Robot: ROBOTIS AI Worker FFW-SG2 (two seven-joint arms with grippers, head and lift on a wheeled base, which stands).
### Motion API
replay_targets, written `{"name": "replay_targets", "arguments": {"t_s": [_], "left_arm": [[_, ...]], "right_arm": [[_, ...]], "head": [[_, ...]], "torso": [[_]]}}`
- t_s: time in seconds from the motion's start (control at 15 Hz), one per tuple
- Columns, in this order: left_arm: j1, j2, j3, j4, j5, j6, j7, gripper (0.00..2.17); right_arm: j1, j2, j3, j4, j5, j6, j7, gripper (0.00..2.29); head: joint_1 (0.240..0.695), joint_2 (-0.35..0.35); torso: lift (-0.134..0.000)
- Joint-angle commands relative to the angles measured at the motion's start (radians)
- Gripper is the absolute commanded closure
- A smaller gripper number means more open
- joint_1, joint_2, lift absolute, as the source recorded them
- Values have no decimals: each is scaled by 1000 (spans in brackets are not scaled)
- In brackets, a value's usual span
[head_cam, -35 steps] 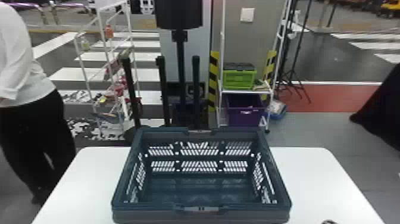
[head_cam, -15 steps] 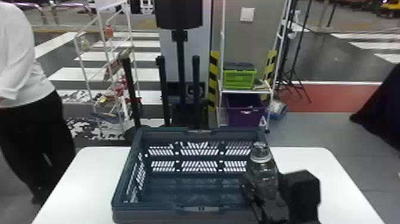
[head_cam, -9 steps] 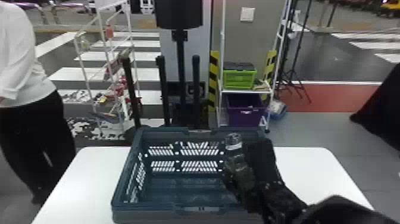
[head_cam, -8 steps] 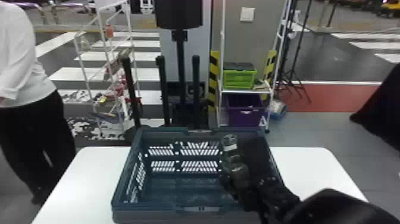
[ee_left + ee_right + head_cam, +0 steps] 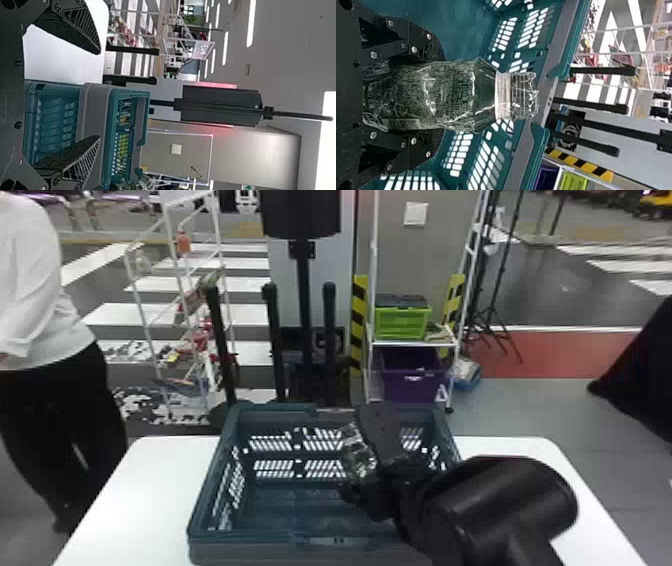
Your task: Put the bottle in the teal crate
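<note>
The right gripper [image 5: 366,464] squeezes the clear bottle [image 5: 356,450] over the right half of the crate [image 5: 240,540]. The bottle's bottom end is hidden by the gripper, so I can't tell how low it is. The left gripper [image 5: 99,95] has its fingers spread wide, with nothing between. The desk's [image 5: 125,500] near corners are cut off.
</note>
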Motion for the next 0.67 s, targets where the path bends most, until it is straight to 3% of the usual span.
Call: {"name": "replay_targets", "arguments": {"t_s": [0.0, 0.6], "left_arm": [[1, -1, 0, 0, 0, 0, 0, 130], [2, -1, 0, -3, 0, 0, 0, 134]], "right_arm": [[-52, 32, 10, 90, -17, 3, 3, 2223], [-161, 40, 18, 296, -93, -3, 4, 2219]], "head": [[499, 0], [499, 0]], "torso": [[0], [0]]}}
